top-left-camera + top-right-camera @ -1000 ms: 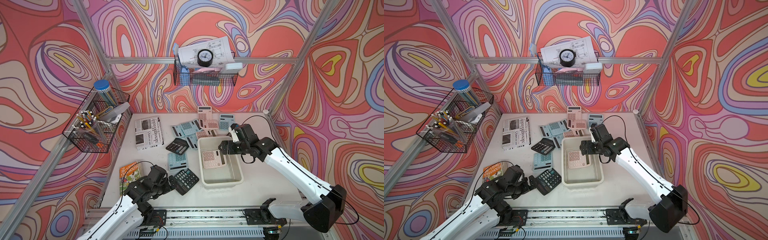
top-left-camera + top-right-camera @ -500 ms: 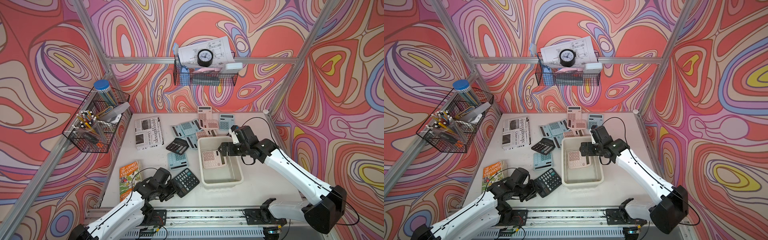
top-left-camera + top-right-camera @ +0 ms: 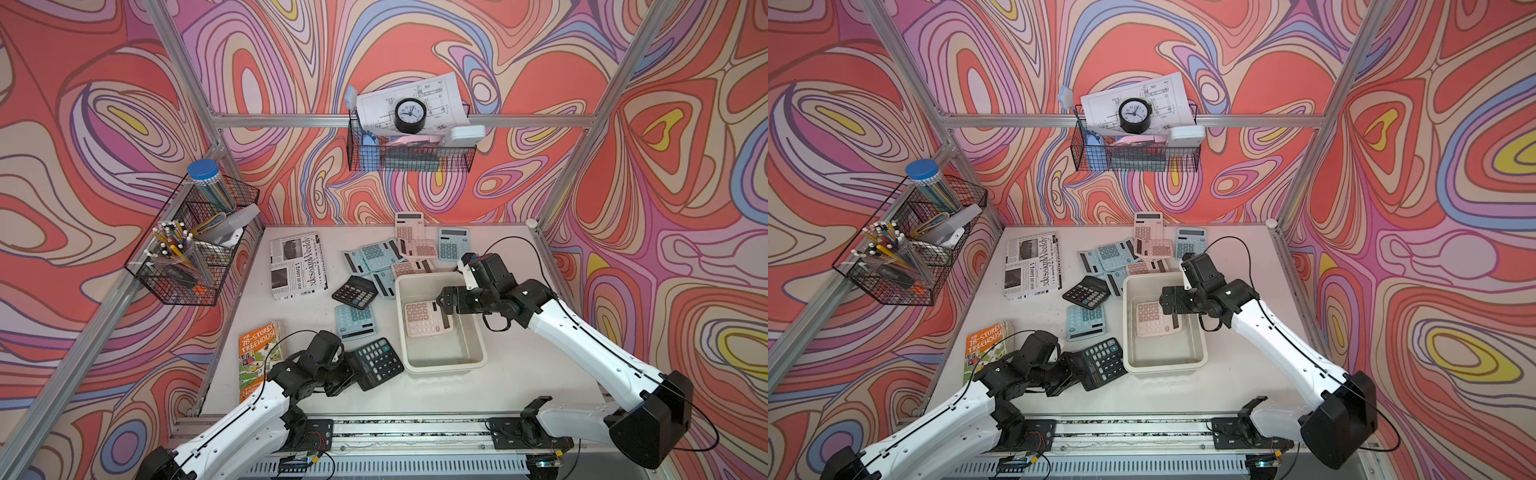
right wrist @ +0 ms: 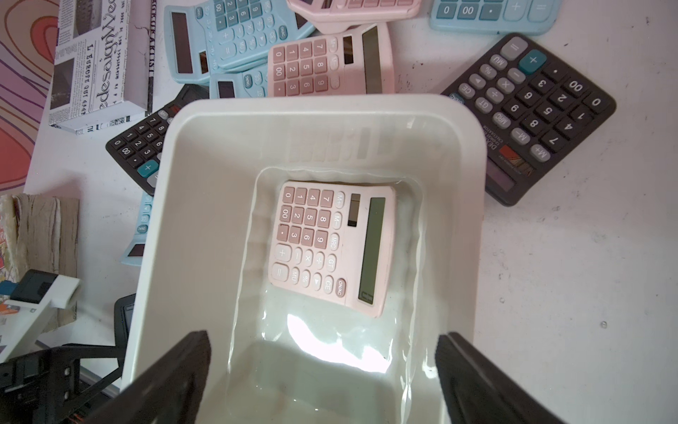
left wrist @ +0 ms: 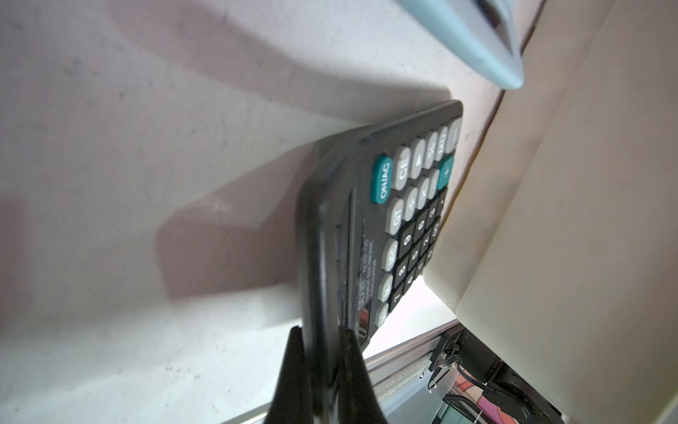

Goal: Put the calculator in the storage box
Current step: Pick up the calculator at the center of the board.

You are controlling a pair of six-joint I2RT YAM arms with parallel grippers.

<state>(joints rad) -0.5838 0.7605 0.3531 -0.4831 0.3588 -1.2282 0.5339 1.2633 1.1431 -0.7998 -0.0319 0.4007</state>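
The left pincer (image 3: 348,375) grips the black calculator (image 3: 379,362) by its near-left end, on the counter (image 3: 519,374) just left of the storage box (image 3: 482,358), likely to lift it in, while the right pincer (image 3: 448,300) hangs wide open over a pink calculator (image 3: 424,319) inside.

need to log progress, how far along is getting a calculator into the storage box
Done: one pink calculator lies flat in the storage box. In hand: the left gripper is shut on the edge of a black calculator beside the box, not yet over it; the right gripper hangs open above the box, empty. Left: carry it over the rim and release. A blue calculator and others lie outside the box.
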